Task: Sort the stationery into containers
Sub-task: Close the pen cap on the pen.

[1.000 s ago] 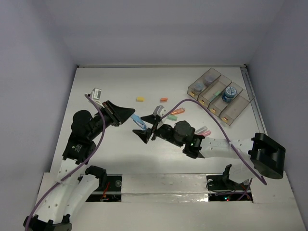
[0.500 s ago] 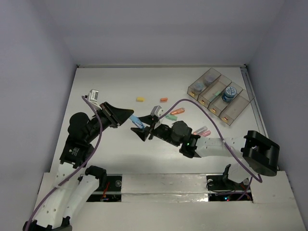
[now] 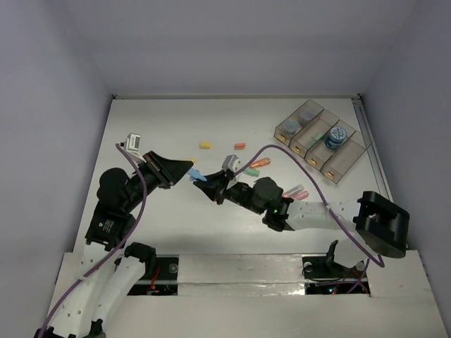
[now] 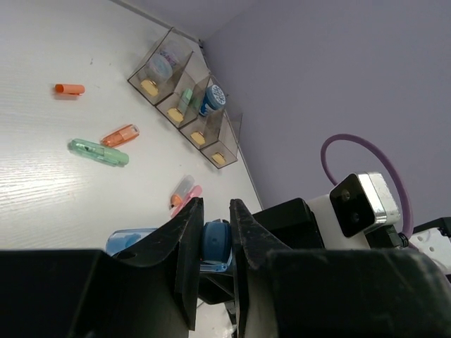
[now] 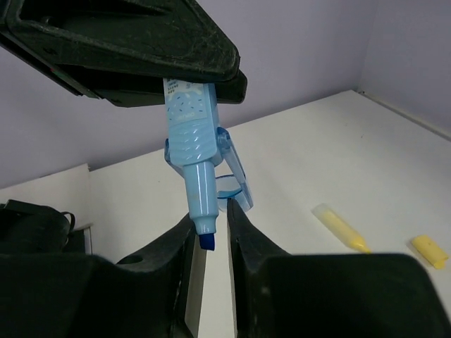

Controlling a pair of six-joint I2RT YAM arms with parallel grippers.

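Light-blue marker (image 3: 197, 175) held in the air above mid-surface (image 3: 162, 127), between left gripper (image 3: 187, 167) and right gripper (image 3: 213, 189); containers (image 3: 323, 141) at 2 o'clock. Left wrist: left fingers (image 4: 187, 239) clenched on the barrel. Right wrist: tip sits between right fingers (image 5: 176, 246), can't tell if grasping. Looks like a handover: right should clamp firmly before left lets go.

A white worktop (image 3: 155, 120) with a faint wood-like grain fills the scene. It is boxed in on three sides by plain pale-lilac panels that rise straight from its edges: a back wall (image 3: 232, 49), a left wall (image 3: 42, 105) and a right wall (image 3: 416, 70). A silvery strip (image 3: 239, 266) runs along its near edge, and the light is soft and even, leaving only faint shadows on the white surface.
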